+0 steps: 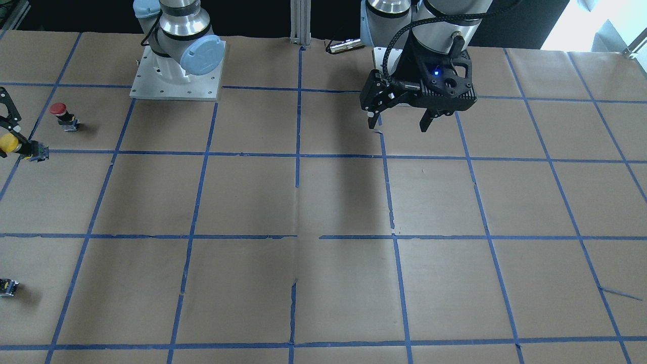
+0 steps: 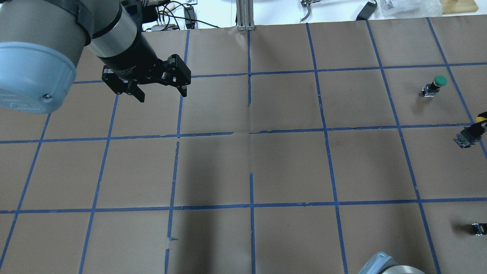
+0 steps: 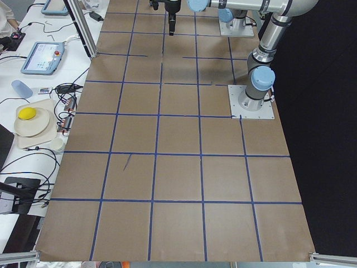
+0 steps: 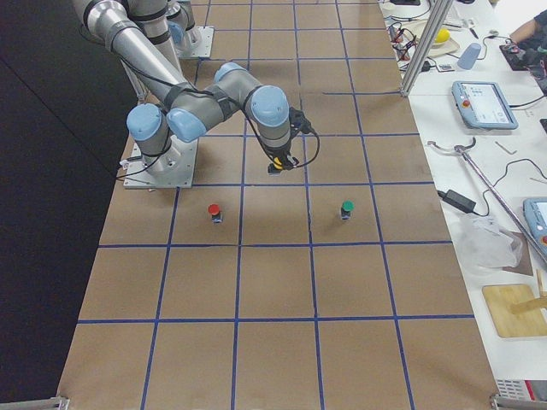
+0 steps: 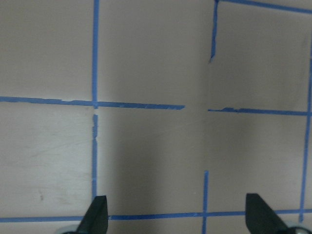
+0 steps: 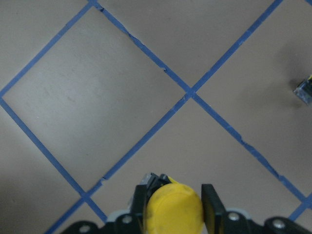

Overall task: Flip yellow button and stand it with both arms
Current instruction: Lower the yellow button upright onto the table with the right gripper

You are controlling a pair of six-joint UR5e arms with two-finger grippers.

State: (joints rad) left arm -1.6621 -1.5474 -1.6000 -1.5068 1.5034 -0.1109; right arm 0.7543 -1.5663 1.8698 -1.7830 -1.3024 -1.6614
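The yellow button (image 1: pixel 11 143) is held at the table's right end, tilted, with its dark base (image 1: pixel 38 151) pointing away from the fingers. My right gripper (image 6: pixel 175 207) is shut on its yellow cap (image 6: pixel 174 212), and one finger (image 6: pixel 211 202) shows on each side of the cap. The button also shows in the overhead view (image 2: pixel 471 134) and the exterior right view (image 4: pixel 275 167). I cannot tell if its base touches the paper. My left gripper (image 1: pixel 398 125) is open and empty, far from the button, and shows overhead (image 2: pixel 163 96) and in the left wrist view (image 5: pixel 178 214).
A red button (image 1: pixel 62 115) stands close to the held button, on the robot's side. A green button (image 2: pixel 435 84) stands farther out. Dark switch bases are cut off at frame edges (image 1: pixel 7 287), (image 2: pixel 478 228). The brown paper (image 1: pixel 323 202) has a blue tape grid.
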